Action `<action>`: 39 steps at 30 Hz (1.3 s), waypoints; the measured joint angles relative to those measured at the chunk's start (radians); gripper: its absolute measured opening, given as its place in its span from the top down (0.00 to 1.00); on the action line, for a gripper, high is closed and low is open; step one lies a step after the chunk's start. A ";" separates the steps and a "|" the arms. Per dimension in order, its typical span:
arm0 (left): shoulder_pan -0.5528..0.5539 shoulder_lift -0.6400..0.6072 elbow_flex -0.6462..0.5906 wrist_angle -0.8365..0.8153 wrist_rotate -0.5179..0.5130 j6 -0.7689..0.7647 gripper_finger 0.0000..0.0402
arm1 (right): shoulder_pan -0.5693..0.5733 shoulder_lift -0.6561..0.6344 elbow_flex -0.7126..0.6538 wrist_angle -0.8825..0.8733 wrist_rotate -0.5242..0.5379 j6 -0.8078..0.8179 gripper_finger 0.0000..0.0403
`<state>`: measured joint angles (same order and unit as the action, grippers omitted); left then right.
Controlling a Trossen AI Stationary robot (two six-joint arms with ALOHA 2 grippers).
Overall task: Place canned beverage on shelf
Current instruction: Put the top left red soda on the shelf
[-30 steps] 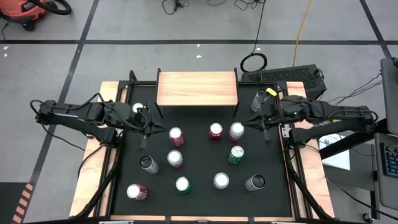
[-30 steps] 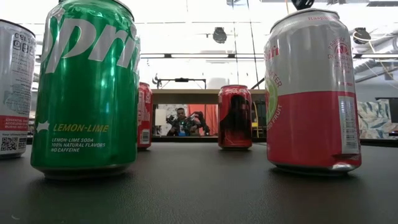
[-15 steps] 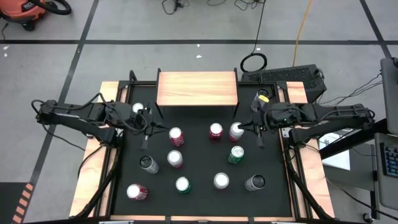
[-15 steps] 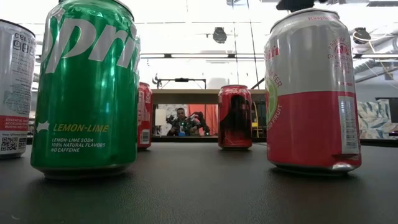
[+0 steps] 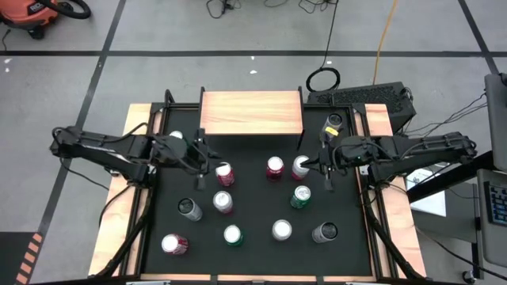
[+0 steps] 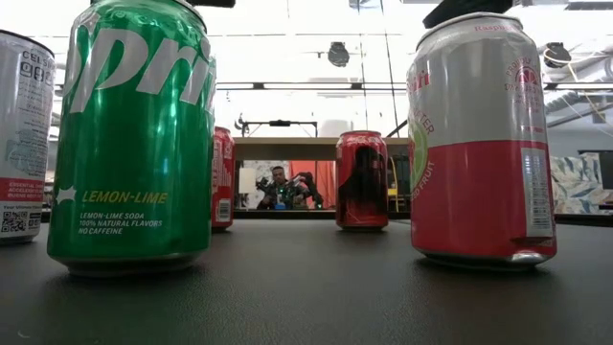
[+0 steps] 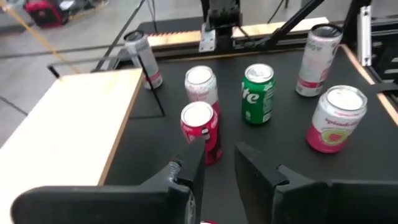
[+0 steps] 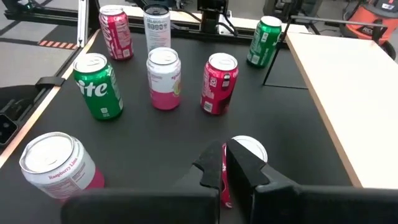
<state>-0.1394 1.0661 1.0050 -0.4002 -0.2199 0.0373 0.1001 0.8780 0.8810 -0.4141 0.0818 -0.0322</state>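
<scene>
The shelf stands on thin black legs at the table's far middle, its wooden top bare; it also shows in the left wrist view and the right wrist view. Several cans stand upright on the black table. My left gripper hovers open just left of a red can, which stands just beyond its fingertips. My right gripper is slightly open and hangs beside and above a pink-and-white can, whose silver top shows behind the fingers.
A red can and a green can crowd the middle, with more cans toward the near edge. One can stands at each far corner beside the shelf. Wooden rails border the table.
My left gripper has moved toward the table's right, closing on the red can. My right gripper has come down and toward the table's left, up to the pink-and-white can. No can has moved.
</scene>
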 joint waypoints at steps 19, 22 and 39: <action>0.004 0.039 0.002 -0.011 -0.003 0.041 0.77 | 0.000 0.089 -0.001 0.010 0.001 0.069 1.00; 0.021 0.039 0.037 -0.070 -0.005 0.059 0.77 | 0.000 0.104 -0.001 0.044 0.001 0.053 1.00; 0.008 0.039 0.061 -0.232 0.059 -0.084 0.77 | 0.000 0.288 -0.001 0.283 -0.001 0.112 1.00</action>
<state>-0.1310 1.1049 1.0664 -0.6319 -0.1613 -0.0464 0.1001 1.1664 0.8803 -0.1313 0.0810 0.0801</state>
